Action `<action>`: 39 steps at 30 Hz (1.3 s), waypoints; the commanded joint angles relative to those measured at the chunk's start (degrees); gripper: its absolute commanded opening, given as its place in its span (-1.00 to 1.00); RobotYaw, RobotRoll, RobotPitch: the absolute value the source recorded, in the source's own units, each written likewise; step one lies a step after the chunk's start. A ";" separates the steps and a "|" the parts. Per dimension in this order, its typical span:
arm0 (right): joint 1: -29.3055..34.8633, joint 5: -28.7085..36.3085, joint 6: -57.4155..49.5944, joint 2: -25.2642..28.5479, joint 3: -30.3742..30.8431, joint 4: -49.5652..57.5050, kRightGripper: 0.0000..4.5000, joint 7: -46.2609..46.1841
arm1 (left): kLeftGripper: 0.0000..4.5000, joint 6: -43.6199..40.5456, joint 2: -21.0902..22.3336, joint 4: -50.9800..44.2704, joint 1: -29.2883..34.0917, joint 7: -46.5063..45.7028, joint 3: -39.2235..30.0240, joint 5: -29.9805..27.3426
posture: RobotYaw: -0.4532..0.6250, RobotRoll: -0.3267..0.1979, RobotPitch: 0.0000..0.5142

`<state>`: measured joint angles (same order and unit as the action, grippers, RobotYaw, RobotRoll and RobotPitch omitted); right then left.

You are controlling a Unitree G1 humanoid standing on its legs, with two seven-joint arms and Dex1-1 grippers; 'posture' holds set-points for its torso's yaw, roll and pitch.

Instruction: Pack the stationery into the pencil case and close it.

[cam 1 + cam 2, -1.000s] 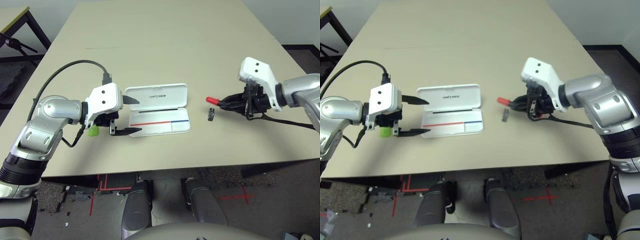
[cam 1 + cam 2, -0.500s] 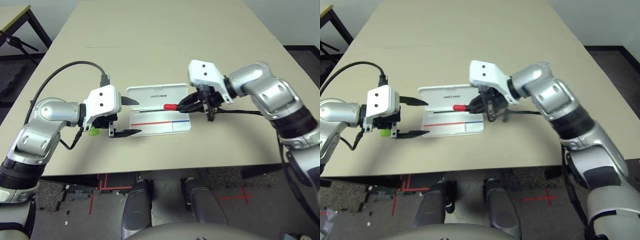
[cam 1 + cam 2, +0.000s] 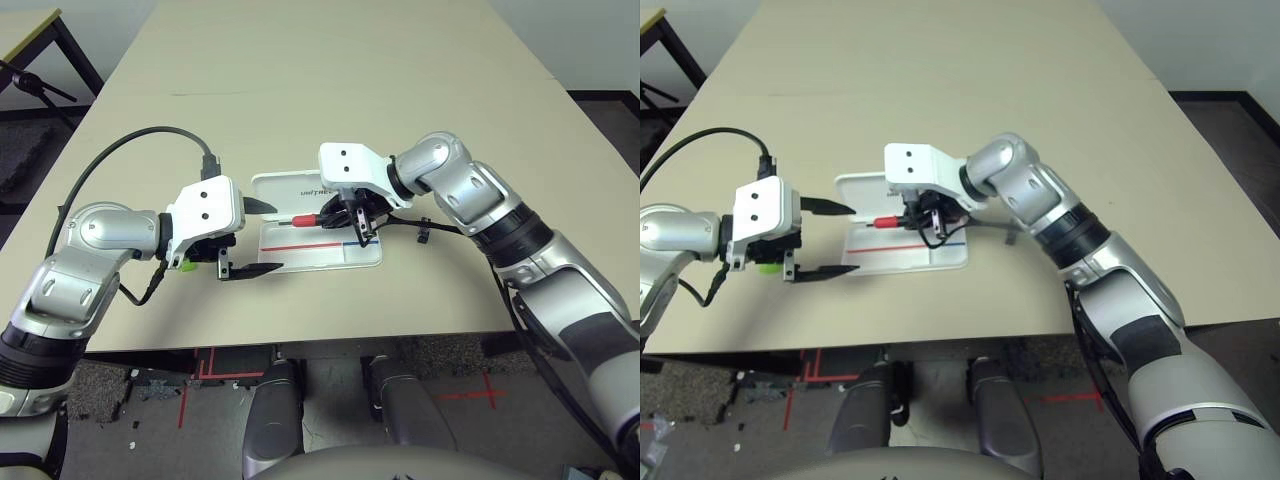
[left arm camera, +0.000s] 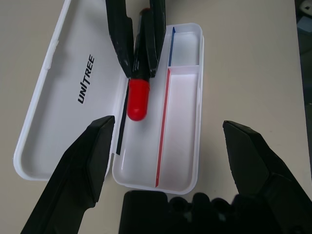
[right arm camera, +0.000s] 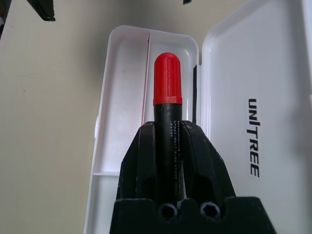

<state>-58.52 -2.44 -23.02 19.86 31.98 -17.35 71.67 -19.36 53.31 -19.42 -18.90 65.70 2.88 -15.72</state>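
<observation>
Right gripper [image 5: 168, 141] had the red-capped marker [image 5: 167, 83] pinched above the open pencil case [image 4: 183, 131], near its hinge edge. Left gripper [image 4: 168, 129] sat spread beside the case's short end, tabletop [image 4: 243, 73] between.

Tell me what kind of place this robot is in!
Probably a robot workshop or lab: there's a big beige table, a black cable on the robot's silver metal left arm, and red tape marks on the grey floor.
</observation>
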 commanded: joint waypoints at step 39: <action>15.15 17.19 -15.34 29.06 -15.00 21.84 0.99 14.87 | 1.00 -49.62 -0.68 -6.01 0.56 -27.58 -9.72 -0.60 | -0.14 0.25 -0.30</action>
<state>-44.01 13.96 -38.06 49.03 17.20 2.98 87.12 -64.95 53.43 -24.66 -17.74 40.39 -6.55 -16.11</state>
